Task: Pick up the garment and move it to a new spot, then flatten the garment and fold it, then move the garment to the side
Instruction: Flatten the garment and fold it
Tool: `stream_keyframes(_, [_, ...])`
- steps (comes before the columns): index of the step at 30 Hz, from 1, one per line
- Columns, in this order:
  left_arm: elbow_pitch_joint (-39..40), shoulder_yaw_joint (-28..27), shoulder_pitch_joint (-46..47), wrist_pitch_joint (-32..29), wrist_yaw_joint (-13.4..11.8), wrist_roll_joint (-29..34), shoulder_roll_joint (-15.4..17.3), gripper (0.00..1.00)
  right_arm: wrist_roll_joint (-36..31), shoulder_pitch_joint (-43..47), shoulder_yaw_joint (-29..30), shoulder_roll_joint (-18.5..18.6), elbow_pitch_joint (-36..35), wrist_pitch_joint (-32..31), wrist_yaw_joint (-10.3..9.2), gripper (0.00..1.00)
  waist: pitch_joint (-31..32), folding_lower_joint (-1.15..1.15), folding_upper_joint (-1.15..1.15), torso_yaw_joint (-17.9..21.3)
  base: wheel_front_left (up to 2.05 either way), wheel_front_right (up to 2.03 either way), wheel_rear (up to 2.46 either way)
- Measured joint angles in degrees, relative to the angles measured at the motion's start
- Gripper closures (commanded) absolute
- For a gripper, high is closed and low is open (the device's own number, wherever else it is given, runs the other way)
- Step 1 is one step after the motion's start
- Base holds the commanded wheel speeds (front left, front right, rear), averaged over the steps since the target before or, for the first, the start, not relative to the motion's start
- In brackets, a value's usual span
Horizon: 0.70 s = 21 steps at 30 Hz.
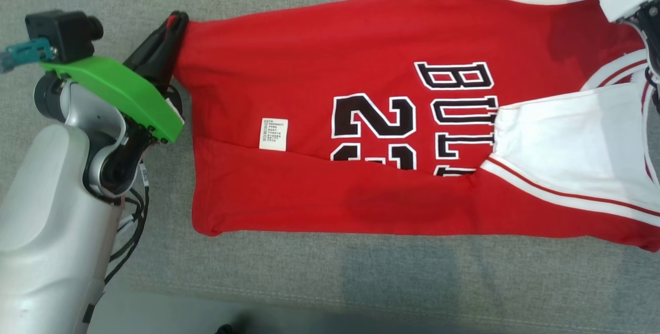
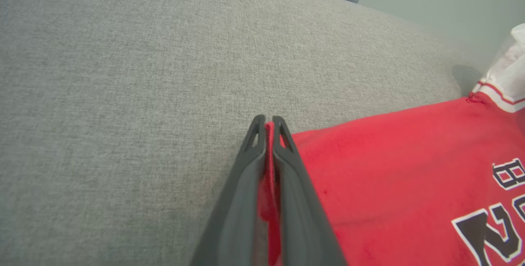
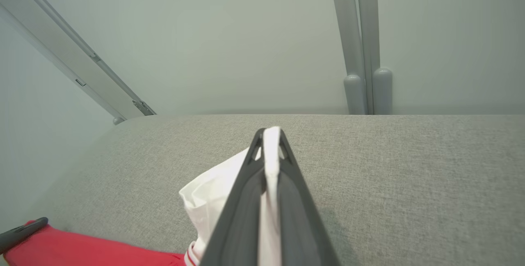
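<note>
The red, white-trimmed cloth jersey (image 1: 309,92) is lying across the grey fabric-covered table top, left claw (image 2: 268,120) pinching its hem corner, right claw (image 3: 270,132) pinching white trim; pulling apart too hard risks slipping.

Support: we see a grey fabric-covered table top, its far edge straight.
Load: we find one red jersey (image 1: 309,205) lying spread sideways, white-trimmed end rightward.
</note>
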<state>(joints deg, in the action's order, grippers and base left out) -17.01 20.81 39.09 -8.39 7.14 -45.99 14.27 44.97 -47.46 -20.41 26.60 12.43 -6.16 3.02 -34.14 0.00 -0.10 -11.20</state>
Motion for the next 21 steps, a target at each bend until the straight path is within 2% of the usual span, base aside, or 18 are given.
stream_keyframes(12, [-0.45, 0.97, -4.40, 3.14, 0.00, -2.41, 2.18, 1.00, 2.74, 9.68, 2.13, -0.98, -3.42, 4.52, 0.16, 1.00, 5.60, 0.00, 0.00, 2.65, 0.00, 0.00, 0.00])
stream_keyframes(21, [1.54, 2.72, -6.86, 4.12, 0.00, -3.21, 3.90, 1.00, 3.97, 15.29, 2.70, -1.30, -6.84, 5.48, -0.09, 1.00, 8.32, 0.00, 0.00, 5.89, 0.00, 0.00, 0.00])
